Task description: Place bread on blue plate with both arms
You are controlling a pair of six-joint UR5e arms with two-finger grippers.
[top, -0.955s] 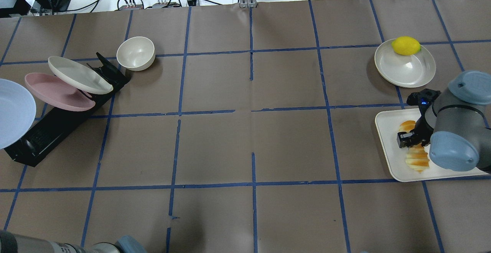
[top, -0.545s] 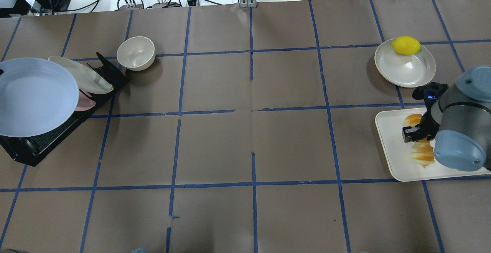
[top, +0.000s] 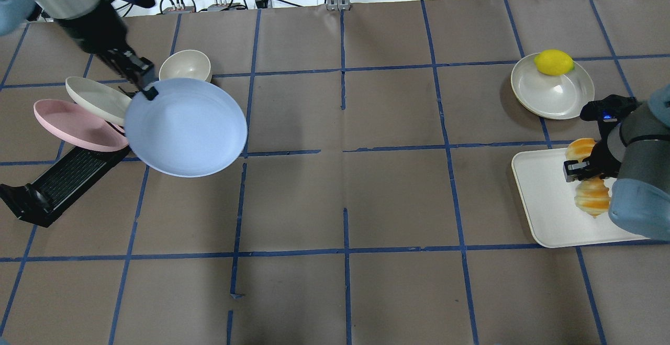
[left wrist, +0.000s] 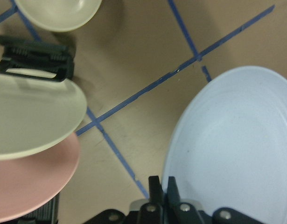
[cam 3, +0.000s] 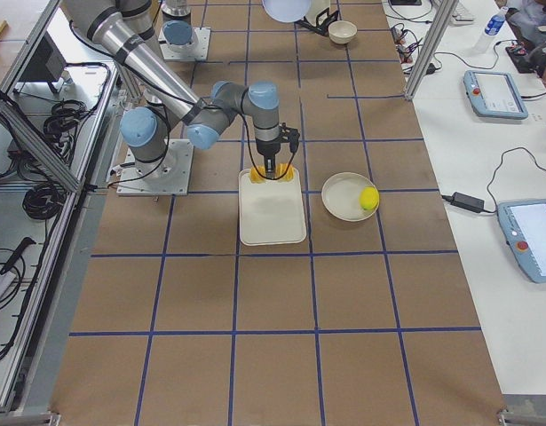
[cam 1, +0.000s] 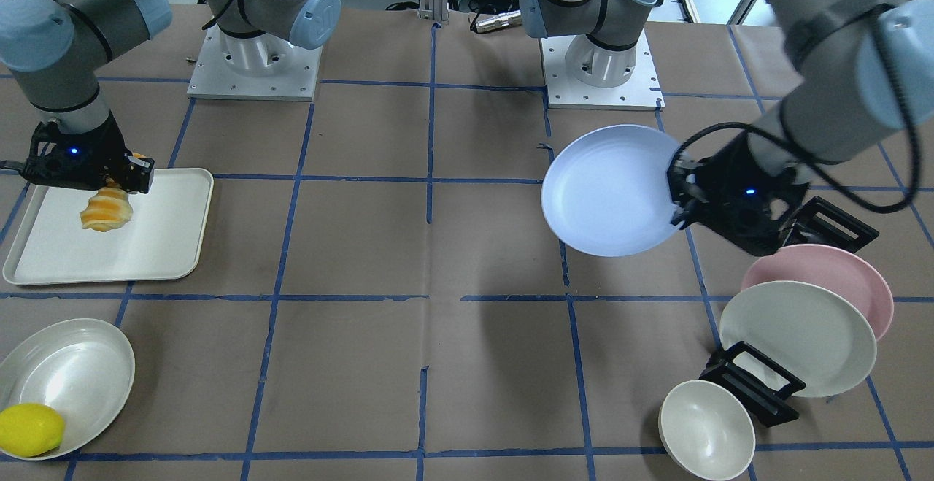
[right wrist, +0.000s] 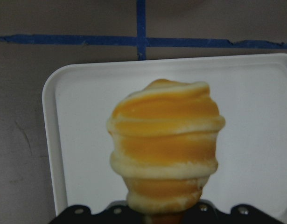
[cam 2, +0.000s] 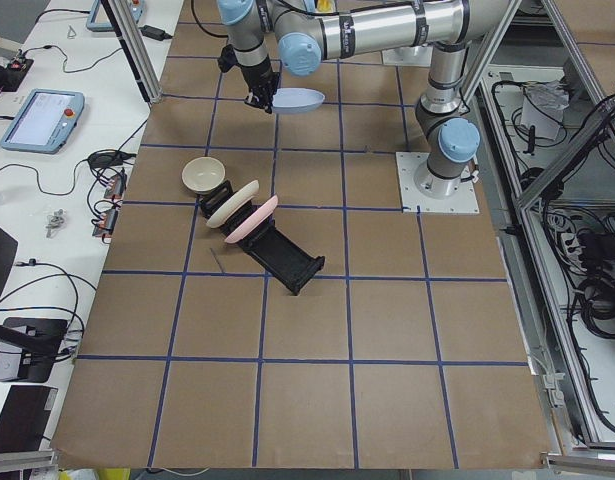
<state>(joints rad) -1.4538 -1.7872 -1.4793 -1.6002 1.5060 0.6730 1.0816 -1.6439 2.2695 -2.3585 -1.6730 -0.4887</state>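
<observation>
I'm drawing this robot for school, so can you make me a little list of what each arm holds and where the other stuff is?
left arm: jaws shut on the rim of the blue plate, held in the air
right arm: jaws shut on the bread, over the white tray
black rack: pink plate and cream-white plate leaning in it
bowl: on the table by the rack
lemon: on the cream dish near the tray
bread on blue plate: not yet
</observation>
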